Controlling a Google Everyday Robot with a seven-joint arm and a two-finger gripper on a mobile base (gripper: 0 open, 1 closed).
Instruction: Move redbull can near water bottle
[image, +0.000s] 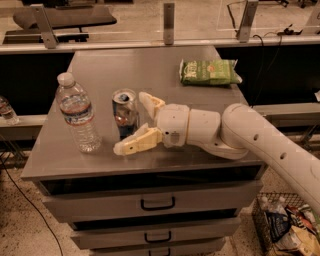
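While the tool stands open, the redbull can sits upright just beside the water bottle
The can is on the gray counter, a little to the right of the bottle, with a small gap between them. The tool's two fingers are spread wide, one behind the can and one in front of it, so they do not squeeze it; I cannot tell if they touch it. The white arm lies low over the counter from the right, so the tool meets the can from the side. I think the can is near enough to the bottle, so the job looks almost done. The green snack bag lies far back, well apart from both, so it is not in the way
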